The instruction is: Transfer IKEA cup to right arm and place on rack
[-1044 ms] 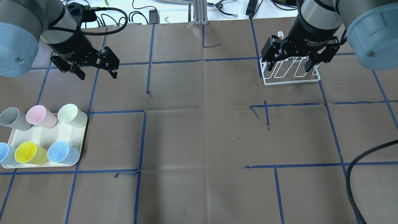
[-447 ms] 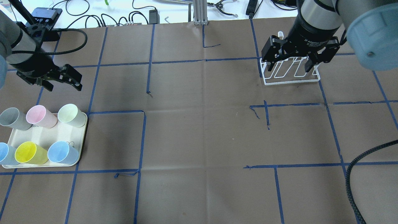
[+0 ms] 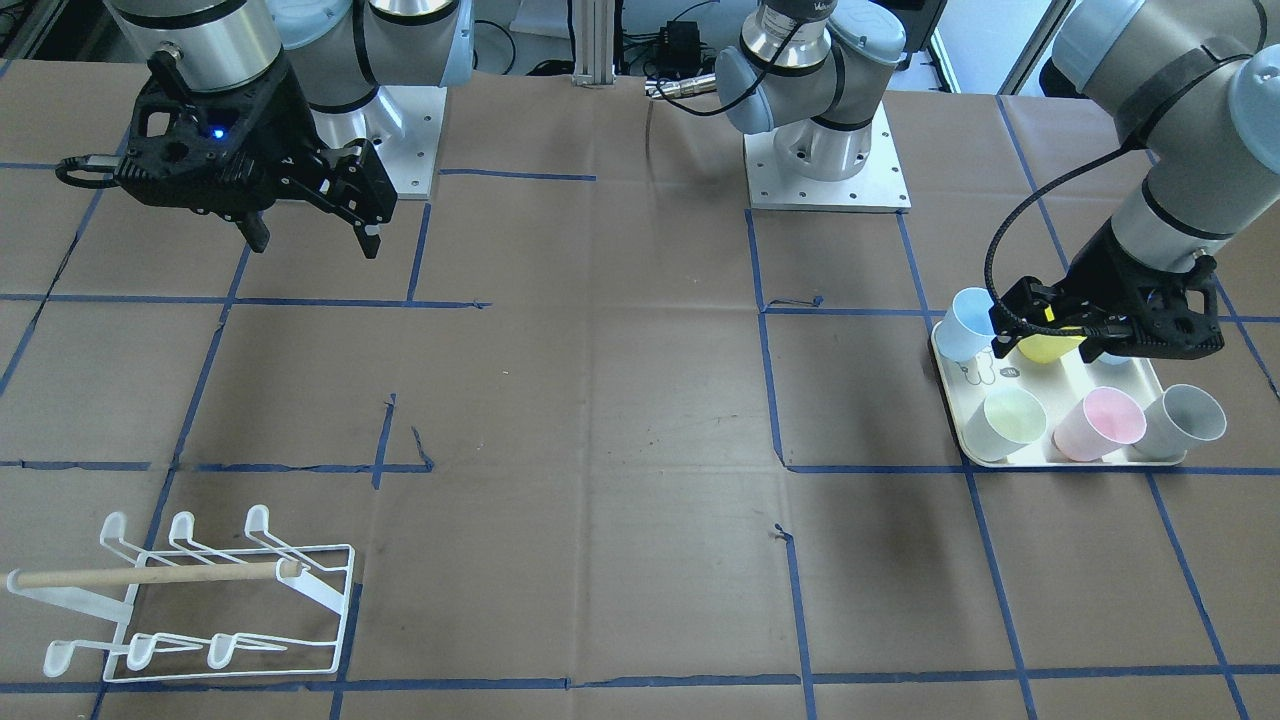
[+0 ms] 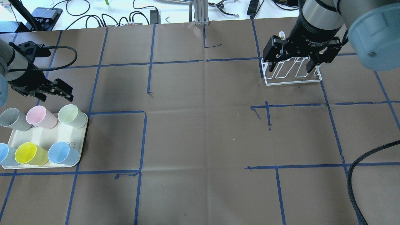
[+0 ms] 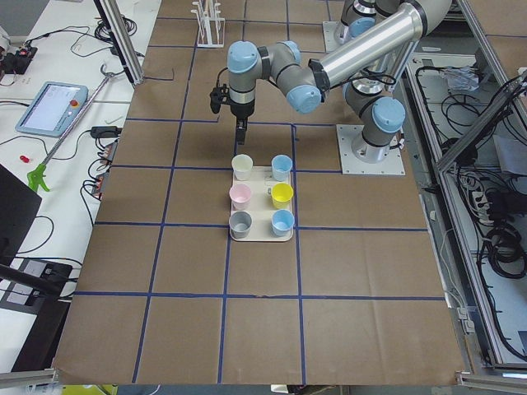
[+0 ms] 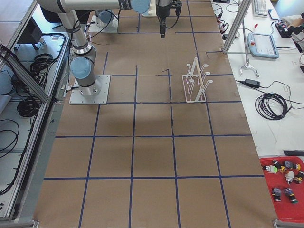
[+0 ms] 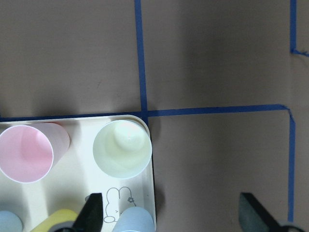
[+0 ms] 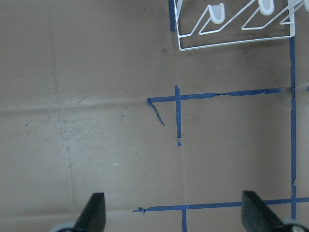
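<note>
Nothing of the task is done yet. All six IKEA cups stand upright, mouths up, on the cream tray [image 4: 47, 134] in the left half of the table [image 4: 200, 125], roughly midway between the robot's edge and the operators' edge. The row toward the operators' edge holds the grey cup [image 4: 12, 118], the pink cup [image 4: 39, 116] and the pale green cup [image 4: 72, 115]. The row toward the robot's edge holds a blue cup [image 4: 4, 154], the yellow cup [image 4: 29, 153] and a second blue cup [image 4: 62, 153].

The left tool [image 4: 57, 98] hangs above the tray's corner by the pale green cup. Its fingers are spread wide and hold nothing. In its wrist view one finger sits over the tray and the other over the table beside it. Which cup it will take cannot be told, though the pale green one lies closest beneath it.

The right tool [image 3: 315, 245] is likewise spread and empty, held high over the right half of the table. The white wire rack [image 3: 315, 592], with its wooden dowel [image 3: 150, 576], stands nearer the operators' edge, well below that tool, and no cup hangs on its prongs.

Every step is left: lowering onto a cup, gripping and lifting it, carrying it toward the middle, handing it to the right tool, and setting it on a rack prong.
</note>
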### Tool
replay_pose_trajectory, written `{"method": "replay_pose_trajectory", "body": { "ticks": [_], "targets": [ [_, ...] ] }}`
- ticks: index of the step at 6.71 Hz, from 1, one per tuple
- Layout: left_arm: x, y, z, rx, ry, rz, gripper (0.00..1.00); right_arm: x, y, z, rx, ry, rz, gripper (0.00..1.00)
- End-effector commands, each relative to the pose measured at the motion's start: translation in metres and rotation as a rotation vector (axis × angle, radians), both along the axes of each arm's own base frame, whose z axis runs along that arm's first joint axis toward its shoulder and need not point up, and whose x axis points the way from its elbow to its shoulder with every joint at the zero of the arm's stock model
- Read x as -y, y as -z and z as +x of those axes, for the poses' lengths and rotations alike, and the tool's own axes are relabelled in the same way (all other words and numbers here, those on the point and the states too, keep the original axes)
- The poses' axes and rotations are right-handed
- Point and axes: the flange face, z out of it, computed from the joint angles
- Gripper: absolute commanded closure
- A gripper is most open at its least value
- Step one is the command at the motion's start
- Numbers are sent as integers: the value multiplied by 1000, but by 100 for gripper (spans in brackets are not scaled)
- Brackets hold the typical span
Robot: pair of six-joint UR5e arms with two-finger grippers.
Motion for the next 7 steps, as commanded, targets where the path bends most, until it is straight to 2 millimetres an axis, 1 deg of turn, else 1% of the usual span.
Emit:
{"method": "replay_pose_trajectory", "body": {
  "ticks": [1, 2, 3, 4, 5, 6, 7],
  "targets": [
    [2, 49, 2, -5, 4, 10, 0, 3, -1, 1, 13, 1, -21, 0],
    [3, 62, 2, -17, -3, 35, 0, 22, 13, 3, 19, 6, -75, 0],
    [6, 77, 4, -21, -4, 43, 0, 42, 15, 14, 117, -7, -220, 0],
    [7, 93, 5, -19, -4, 39, 0, 49, 15, 24, 216, -19, -269, 0],
    [6, 102, 4, -7, 3, 22, 0, 50, 11, 29, 275, 28, -288, 0],
    [5, 103, 4, -6, 2, 23, 0, 49, 17, 30, 297, 83, -301, 0],
    [5, 104, 5, -6, 0, 29, 0, 41, 27, 31, 323, 169, -307, 0]
  ]
}}
